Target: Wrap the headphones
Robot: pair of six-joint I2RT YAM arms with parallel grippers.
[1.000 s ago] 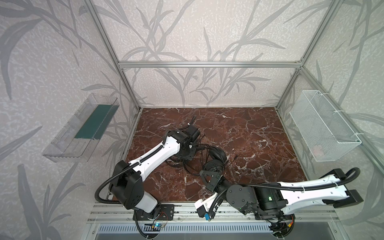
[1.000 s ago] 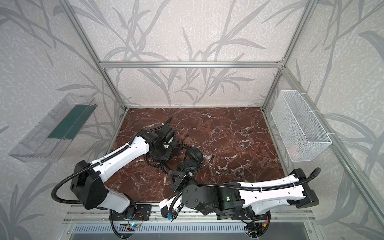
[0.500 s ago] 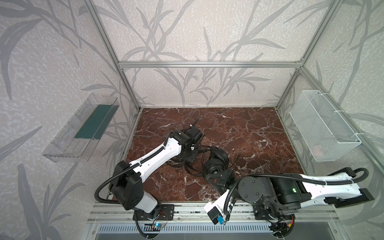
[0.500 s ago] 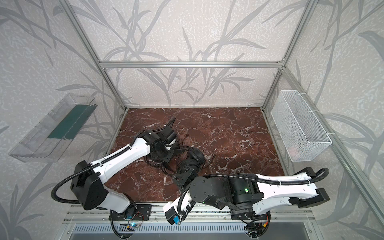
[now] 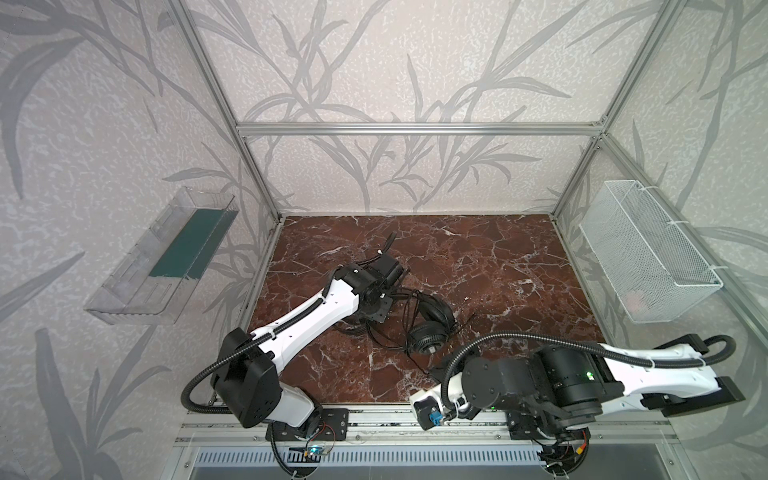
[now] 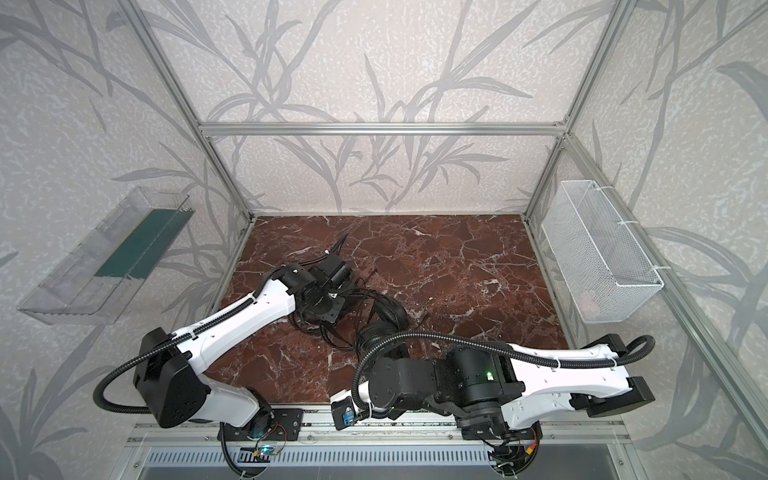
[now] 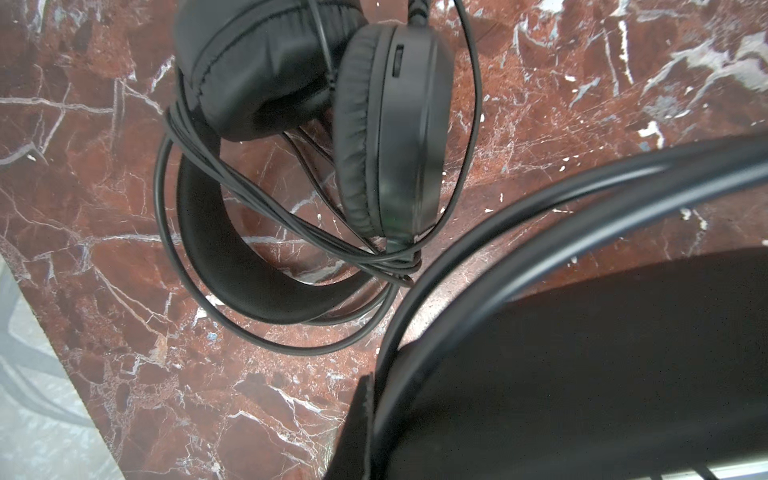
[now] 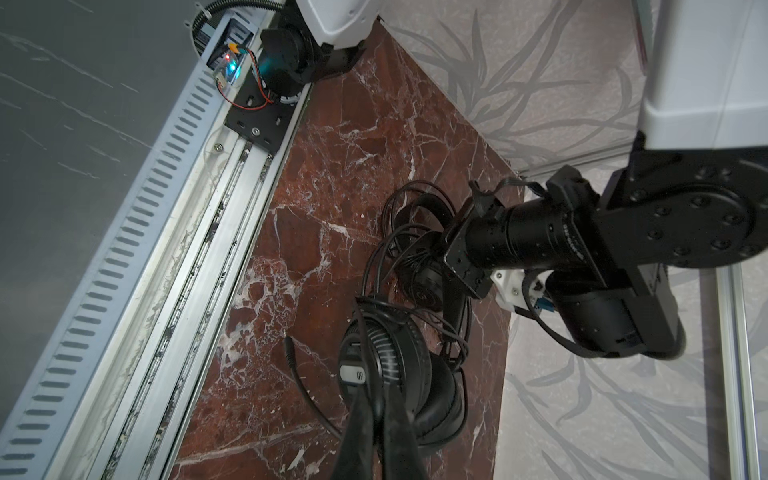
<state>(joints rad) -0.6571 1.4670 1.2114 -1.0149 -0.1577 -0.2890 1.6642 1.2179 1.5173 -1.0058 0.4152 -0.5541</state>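
1. Lying a little left of the middle of the red marble floor point(image 5: 478, 266), the headphones point(image 5: 430, 328) are two black headsets caught in loose loops of thin cable point(image 7: 257, 189).
2. One headset shows a ribbed earcup point(image 5: 426, 338) face-up in a top view. The other sits mostly under the left arm. The left wrist view shows it with cable wound round its earcups and padded headband.
3. A thin microphone boom reaches out over the floor just beside the ribbed earcup.
4. The left gripper point(image 5: 376, 312) points down over the tangle, its fingers pressed together. Two black strands point(image 7: 623, 176) run into the slit between them; whether they are cable or headband wire I cannot tell.
5. The right gripper point(image 8: 380, 415) is hidden under its own arm in both top views. It sits near the front edge, close to the ribbed earcup, and pinches one thin black strand that comes over that earcup.
6. A clear bin point(image 5: 162, 257) hangs on the left wall and a white mesh basket point(image 5: 648, 257) on the right wall, both well apart from the headsets.
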